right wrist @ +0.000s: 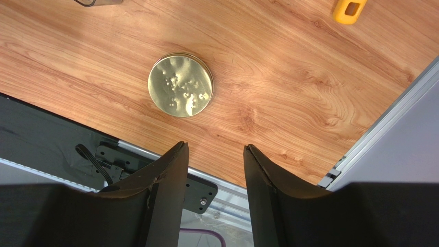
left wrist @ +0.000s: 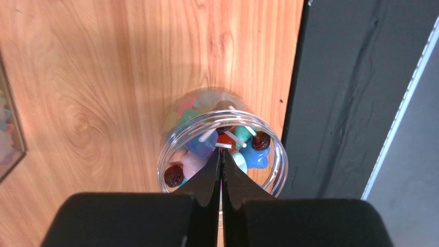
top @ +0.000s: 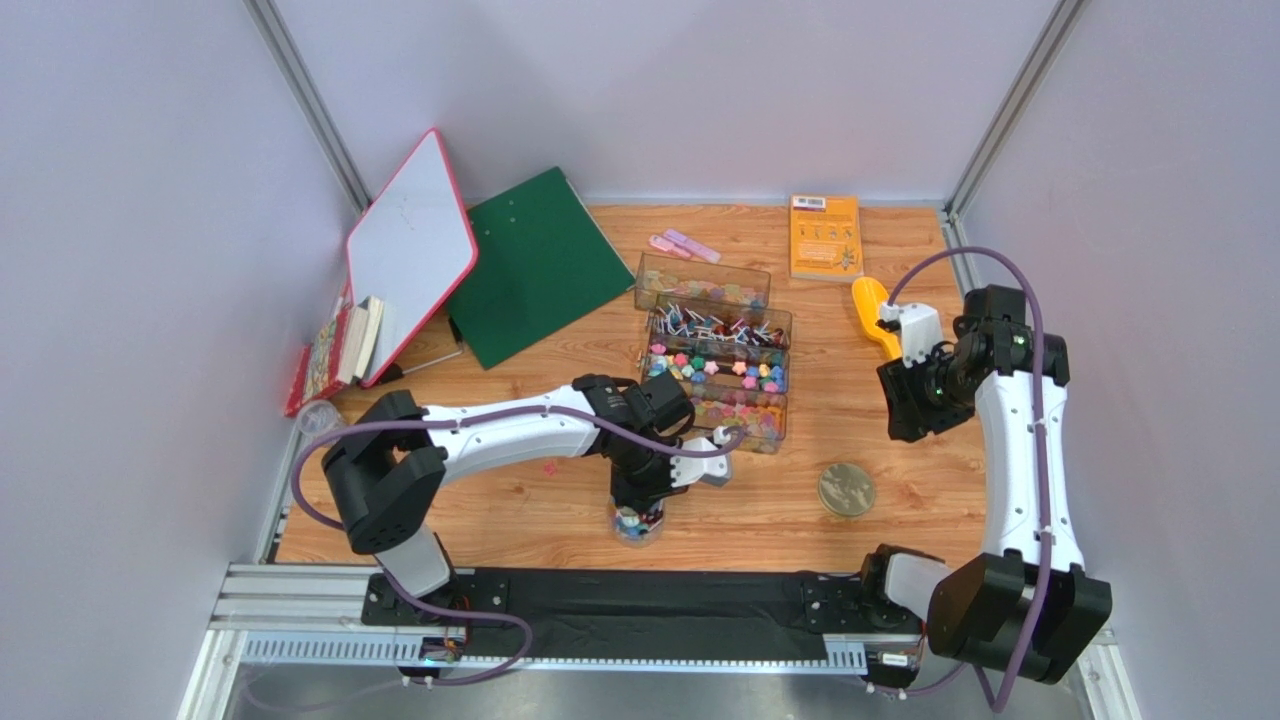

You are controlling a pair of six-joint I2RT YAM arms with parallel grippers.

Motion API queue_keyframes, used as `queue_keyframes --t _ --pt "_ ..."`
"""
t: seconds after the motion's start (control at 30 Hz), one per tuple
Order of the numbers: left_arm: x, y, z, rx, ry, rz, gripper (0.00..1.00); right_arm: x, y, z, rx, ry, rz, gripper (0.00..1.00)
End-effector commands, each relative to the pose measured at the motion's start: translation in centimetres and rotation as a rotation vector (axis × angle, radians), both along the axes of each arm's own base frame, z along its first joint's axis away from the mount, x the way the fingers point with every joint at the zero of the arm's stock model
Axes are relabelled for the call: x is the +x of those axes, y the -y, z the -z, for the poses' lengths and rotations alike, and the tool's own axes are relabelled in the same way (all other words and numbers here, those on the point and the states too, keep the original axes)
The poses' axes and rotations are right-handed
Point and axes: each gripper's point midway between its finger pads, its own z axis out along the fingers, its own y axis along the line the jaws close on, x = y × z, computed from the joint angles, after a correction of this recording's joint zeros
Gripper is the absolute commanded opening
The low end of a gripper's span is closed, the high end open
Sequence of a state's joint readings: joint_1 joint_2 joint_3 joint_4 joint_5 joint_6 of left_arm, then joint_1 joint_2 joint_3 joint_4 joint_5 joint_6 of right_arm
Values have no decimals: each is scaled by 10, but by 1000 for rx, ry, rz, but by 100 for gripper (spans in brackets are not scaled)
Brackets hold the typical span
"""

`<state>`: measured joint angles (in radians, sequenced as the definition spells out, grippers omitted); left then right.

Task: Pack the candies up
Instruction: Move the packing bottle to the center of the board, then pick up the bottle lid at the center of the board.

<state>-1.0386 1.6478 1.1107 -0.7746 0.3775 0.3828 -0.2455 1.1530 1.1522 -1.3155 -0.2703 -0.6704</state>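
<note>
Left gripper point(left wrist: 220, 157) pinched closed over the open jar point(left wrist: 278, 159) of candies point(left wrist: 198, 146).
The candies lie just under and ahead of its fingertips, inside the jar; more fill the clear box point(top: 649, 338) nearby. The right gripper point(right wrist: 214, 152) hangs spread apart and empty, with the gold lid point(right wrist: 180, 86) ahead-left of it.

Overhead plus two wrist views.
Top overlooks the whole desk point(top: 496, 518); wrist cameras look down closely past their jaws; top and right share the gold lid point(right wrist: 180, 86).
</note>
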Motion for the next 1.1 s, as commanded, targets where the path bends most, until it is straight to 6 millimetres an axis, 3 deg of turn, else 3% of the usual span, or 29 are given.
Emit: queue_keyframes --t 0.0,0.23,0.4,0.5,0.57,0.6,0.63,0.67,0.7,0.8,0.9,1.07 --pt "21 37 -13 -103 58 -15 0 3 5 -3 -28 41 -8 48" --pt "41 69 -18 -139 86 -15 0 6 6 0 -27 38 -2 48" --pt "47 73 -18 -140 106 -19 0 7 6 0 -31 40 -3 48" --pt "41 69 -42 -162 95 -7 2 2 3 -3 -30 54 -46 48" --pt "34 63 -77 -199 105 20 20 -9 -3 -5 -30 70 -144 50" --pt "32 61 -89 -219 117 29 39 -11 -9 -6 -14 89 -195 55" --pt "32 59 -102 -243 140 40 47 -15 -12 -6 -13 105 -239 61" --pt "30 52 -120 -271 169 45 57 -23 -16 2 -1 96 -279 68" --pt "29 49 -127 -285 185 47 75 -26 -20 0 -16 153 -356 85" --pt "34 41 -146 -305 246 15 89 -37 -31 13 -30 226 -523 100" --pt "53 40 -151 -270 299 -125 96 -55 -44 29 -33 270 -763 100" --pt "64 29 -144 -216 279 -241 100 -66 -51 53 -50 300 -947 100"
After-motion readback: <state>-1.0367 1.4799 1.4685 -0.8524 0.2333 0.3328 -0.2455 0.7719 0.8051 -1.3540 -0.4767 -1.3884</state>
